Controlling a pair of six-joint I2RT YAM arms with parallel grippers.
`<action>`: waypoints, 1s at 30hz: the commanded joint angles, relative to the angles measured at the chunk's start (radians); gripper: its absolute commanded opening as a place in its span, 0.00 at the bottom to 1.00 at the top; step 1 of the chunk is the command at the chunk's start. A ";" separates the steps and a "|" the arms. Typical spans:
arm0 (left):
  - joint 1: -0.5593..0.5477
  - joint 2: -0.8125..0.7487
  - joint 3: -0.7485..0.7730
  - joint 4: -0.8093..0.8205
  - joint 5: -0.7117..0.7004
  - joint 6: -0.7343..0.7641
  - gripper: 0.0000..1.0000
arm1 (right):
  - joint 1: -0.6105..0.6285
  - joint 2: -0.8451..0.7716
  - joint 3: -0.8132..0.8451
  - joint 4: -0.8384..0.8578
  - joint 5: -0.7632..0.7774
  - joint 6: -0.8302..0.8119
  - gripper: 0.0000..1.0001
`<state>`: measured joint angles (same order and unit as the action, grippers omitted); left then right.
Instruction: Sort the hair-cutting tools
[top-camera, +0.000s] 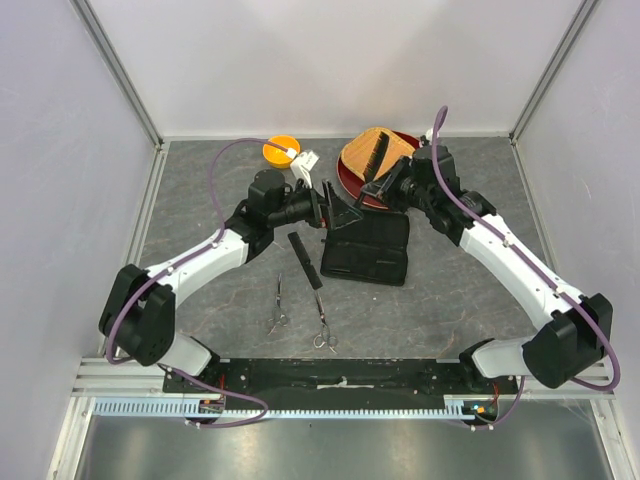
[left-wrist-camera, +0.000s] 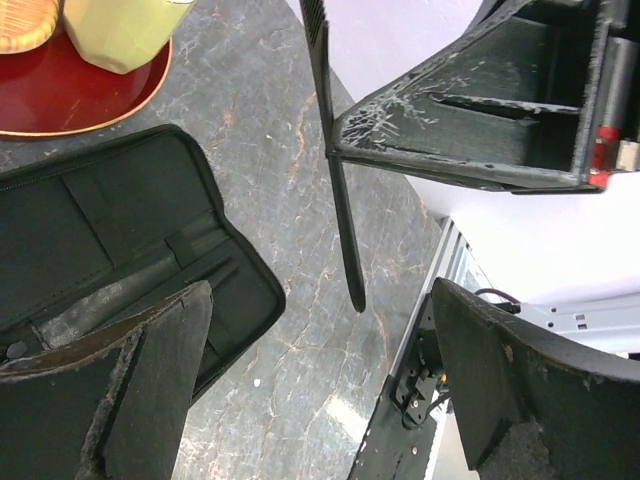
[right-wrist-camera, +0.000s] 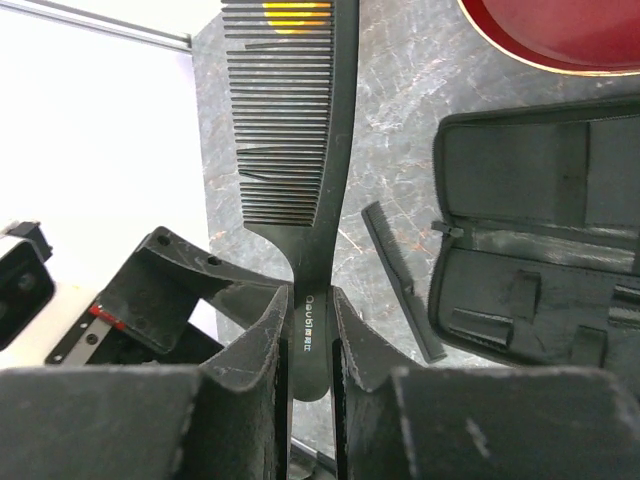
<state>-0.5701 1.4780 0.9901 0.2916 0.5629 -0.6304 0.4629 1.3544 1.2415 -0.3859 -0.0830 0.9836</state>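
My right gripper (right-wrist-camera: 310, 296) is shut on the handle of the shorter black handled comb (right-wrist-camera: 296, 120) and holds it above the table near the red plate (top-camera: 350, 187). That comb shows edge-on in the left wrist view (left-wrist-camera: 338, 200). My left gripper (top-camera: 338, 210) is open and empty, just left of it, over the edge of the open black zip case (top-camera: 367, 250). The long straight black comb (top-camera: 305, 260) lies on the table left of the case. Two silver scissors (top-camera: 277, 308) (top-camera: 323, 328) lie nearer the bases.
An orange bowl (top-camera: 282, 150) stands at the back. The red plate carries a woven tan item (top-camera: 362, 150). Grey walls close in both sides, and a metal rail (top-camera: 340, 375) runs along the near edge.
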 joint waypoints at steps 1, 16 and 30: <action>-0.019 0.025 0.051 0.032 -0.100 -0.031 0.95 | 0.016 0.003 0.052 0.081 -0.011 0.020 0.21; -0.042 0.018 0.091 -0.025 -0.162 0.020 0.55 | 0.039 0.025 0.029 0.091 0.011 0.012 0.22; -0.040 0.002 0.157 -0.175 -0.185 0.099 0.02 | -0.047 0.112 0.168 0.016 -0.072 -0.143 0.89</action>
<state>-0.6109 1.5261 1.0744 0.1944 0.4168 -0.6224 0.4911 1.4120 1.2682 -0.3435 -0.0780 0.9554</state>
